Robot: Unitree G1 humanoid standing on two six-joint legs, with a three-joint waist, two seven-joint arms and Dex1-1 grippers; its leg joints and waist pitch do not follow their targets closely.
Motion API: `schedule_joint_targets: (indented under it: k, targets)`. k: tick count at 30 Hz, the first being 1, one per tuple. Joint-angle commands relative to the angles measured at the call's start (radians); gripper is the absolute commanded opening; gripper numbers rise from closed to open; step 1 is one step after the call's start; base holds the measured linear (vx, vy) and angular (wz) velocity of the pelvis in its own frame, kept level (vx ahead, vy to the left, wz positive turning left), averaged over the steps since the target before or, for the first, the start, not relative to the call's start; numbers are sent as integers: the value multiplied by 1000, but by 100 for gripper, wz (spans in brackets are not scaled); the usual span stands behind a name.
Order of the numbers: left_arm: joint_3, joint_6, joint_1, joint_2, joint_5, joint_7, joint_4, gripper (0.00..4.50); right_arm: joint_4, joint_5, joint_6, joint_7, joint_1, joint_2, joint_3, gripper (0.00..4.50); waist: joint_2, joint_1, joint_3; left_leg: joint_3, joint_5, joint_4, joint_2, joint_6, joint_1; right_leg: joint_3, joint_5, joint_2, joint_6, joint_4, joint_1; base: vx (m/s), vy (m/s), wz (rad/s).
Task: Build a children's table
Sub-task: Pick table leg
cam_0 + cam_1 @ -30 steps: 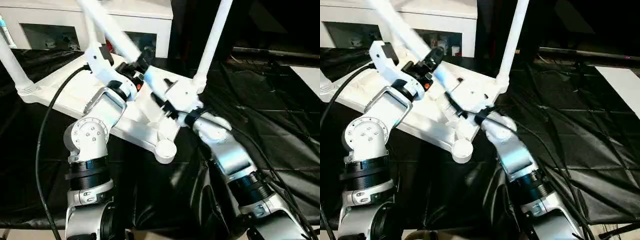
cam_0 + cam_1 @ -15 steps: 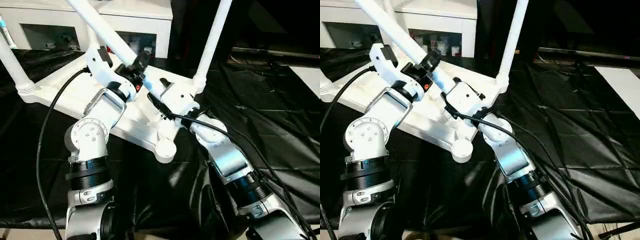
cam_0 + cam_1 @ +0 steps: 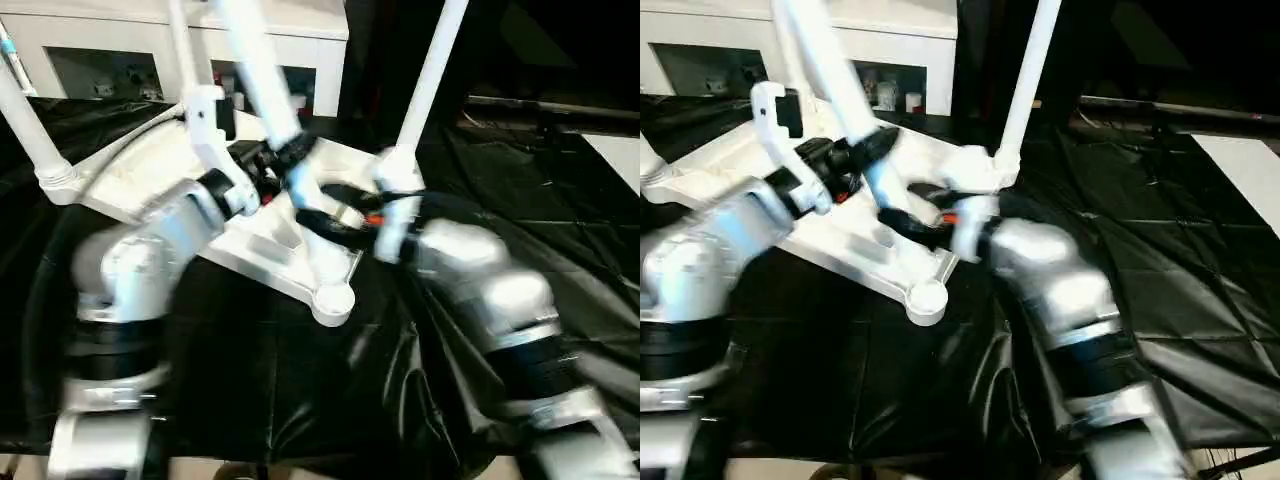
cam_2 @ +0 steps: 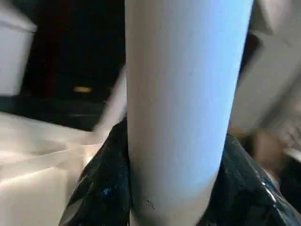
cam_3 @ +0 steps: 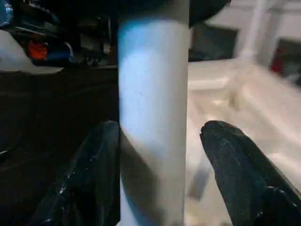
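Tabletop (image 3: 150, 185) of the children's table lies upside down on the black-sheeted bench (image 3: 560, 190), its near corner socket (image 3: 333, 302) empty and close to the bench's front part, with open black sheet to the right of it. 3 legs stand up from the other corners: one at far left (image 3: 25, 125), one at the back (image 3: 182, 50), one at right (image 3: 432, 70). A 4th leg (image 3: 262, 70) slants over the middle of the top, held off it. The left pincer (image 3: 290, 155) is clamped round this leg, its black fingers (image 4: 101, 188) pressed to both sides of the shaft. The right pincer (image 3: 335, 210) sits lower on the same leg with its jaws spread: one finger (image 5: 91, 174) touches the shaft, the other (image 5: 240, 169) stands clear of it. A white cabinet (image 3: 130, 45) runs behind the bench's far edge.
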Motion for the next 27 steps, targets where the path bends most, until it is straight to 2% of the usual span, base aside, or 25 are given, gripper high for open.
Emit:
schedule_joint_targets:
  k: [1,2,3,5,7,10,20,27]
  targets:
    - [-21,16,-19,19,-19,-70,-22,182,-27,39,68,47,-24,-30,-17,299,12,-3,-72,-30,-241,-90,51,-105,53,30,-83,-66,-172,-75,17,0,0,0]
    - [-24,19,-23,30,-25,-91,-21,182,-31,48,89,61,-26,-41,-15,299,11,-2,-72,-31,-240,-89,50,-106,54,30,-91,-67,-173,-75,18,0,0,0]
    - [-16,28,-42,43,-51,-133,-18,182,-28,66,159,80,-32,-60,-11,299,11,-2,-72,-29,-235,-88,49,-104,55,31,-99,-67,-177,-76,18,0,0,0]
    - [-12,34,-57,58,-92,-198,-28,182,-23,70,203,84,-36,-71,-7,299,10,0,-73,-28,-226,-87,48,-106,56,30,-106,-67,-184,-76,16,0,0,0]
    - [-12,39,-58,61,-108,-218,-37,182,-21,66,210,84,-36,-73,-3,299,10,0,-73,-28,-235,-89,51,-112,56,30,-125,-69,-187,-75,16,0,0,0]
    - [-26,37,-60,74,-115,-258,-41,182,-36,81,262,87,-35,-87,9,299,10,1,-74,-28,-216,-88,51,-111,56,30,-101,-69,-191,-74,17,0,0,0]
    - [-33,17,-54,87,-104,-298,-17,182,-53,90,330,77,-30,-98,13,221,9,4,-75,-27,-214,-88,51,-118,56,30,-108,-70,-186,-74,17,0,0,0]
    - [-39,13,-50,92,-90,-314,-19,182,-65,97,341,68,-28,-95,16,209,8,4,-75,-27,-200,-88,51,-115,55,29,-91,-69,-188,-72,19,0,0,0]
